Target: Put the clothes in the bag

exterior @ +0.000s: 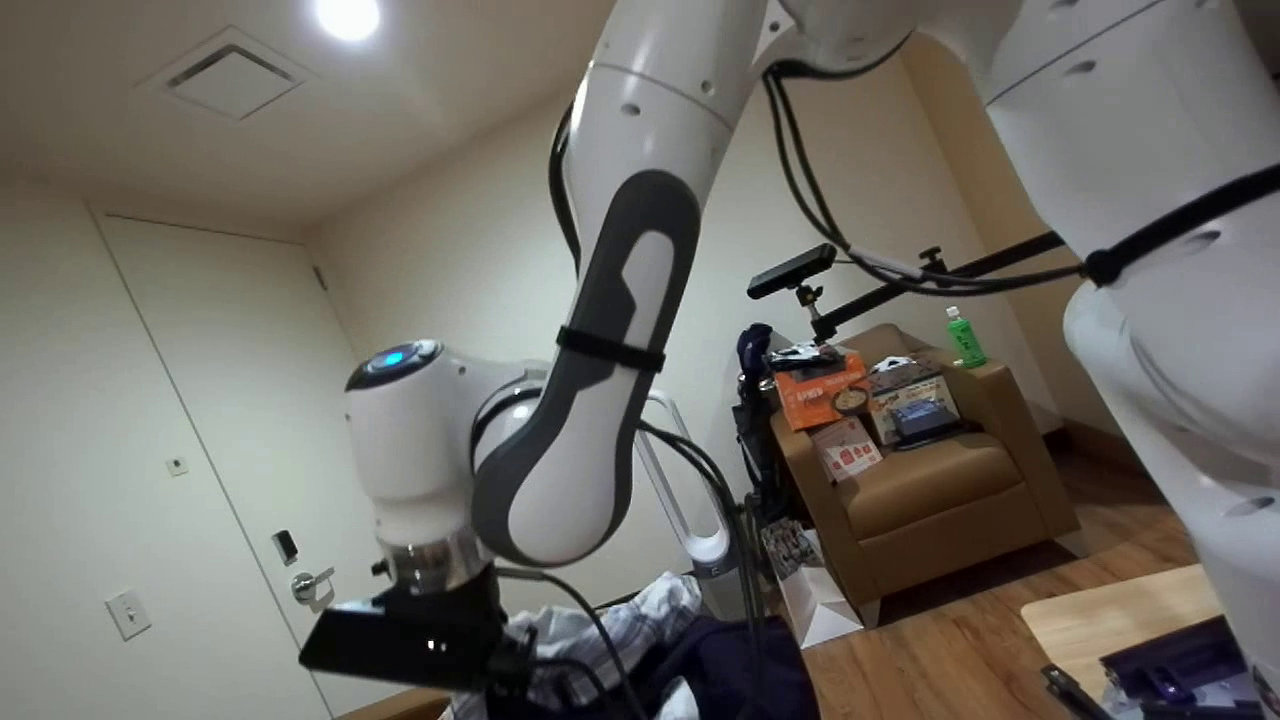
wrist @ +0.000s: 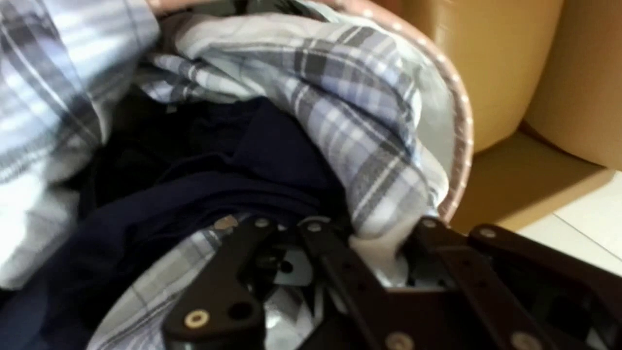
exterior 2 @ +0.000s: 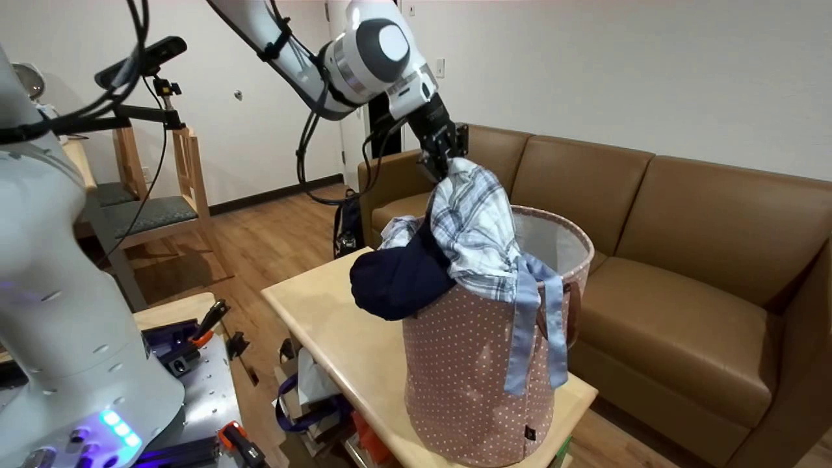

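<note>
The bag is a pink polka-dot basket (exterior 2: 478, 370) with blue ribbons, upright on a wooden table. A plaid shirt (exterior 2: 478, 221) and a navy garment (exterior 2: 400, 276) lie over its near rim and hang partly outside. In the wrist view, plaid cloth (wrist: 350, 131) and navy cloth (wrist: 233, 180) lie inside the basket rim (wrist: 461, 126). The garments also show in an exterior view (exterior: 740, 665). My gripper (wrist: 371, 233) is over the basket mouth, its fingers apart with plaid cloth between them. Its fingertips are hidden in cloth, but they grip the plaid shirt. The gripper touches the shirt's top in an exterior view (exterior 2: 442, 166).
The basket stands on a light wooden table (exterior 2: 325, 299). A brown sofa (exterior 2: 682, 312) runs behind it. A brown armchair (exterior: 930, 480) with packages stands farther off. A camera on a black arm (exterior: 795, 270) projects near the robot. Cables hang from the arm.
</note>
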Controlling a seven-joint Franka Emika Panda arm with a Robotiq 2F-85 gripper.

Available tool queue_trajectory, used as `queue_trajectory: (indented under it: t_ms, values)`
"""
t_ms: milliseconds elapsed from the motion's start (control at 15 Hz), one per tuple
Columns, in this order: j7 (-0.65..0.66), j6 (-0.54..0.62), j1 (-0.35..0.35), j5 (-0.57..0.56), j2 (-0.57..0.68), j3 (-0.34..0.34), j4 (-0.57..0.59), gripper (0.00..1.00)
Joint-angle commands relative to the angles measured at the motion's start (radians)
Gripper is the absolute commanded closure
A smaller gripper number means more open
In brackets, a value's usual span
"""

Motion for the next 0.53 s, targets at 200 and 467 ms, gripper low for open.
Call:
queue_trajectory:
  t_ms: [200, 467]
  values:
    - [-0.166, 0.054, 0.027, 0.302, 0.26, -0.071, 0.021, 0.94]
    - [-0.352, 0.182, -0.038, 0.624, 0.31, -0.062, -0.019, 0.94]
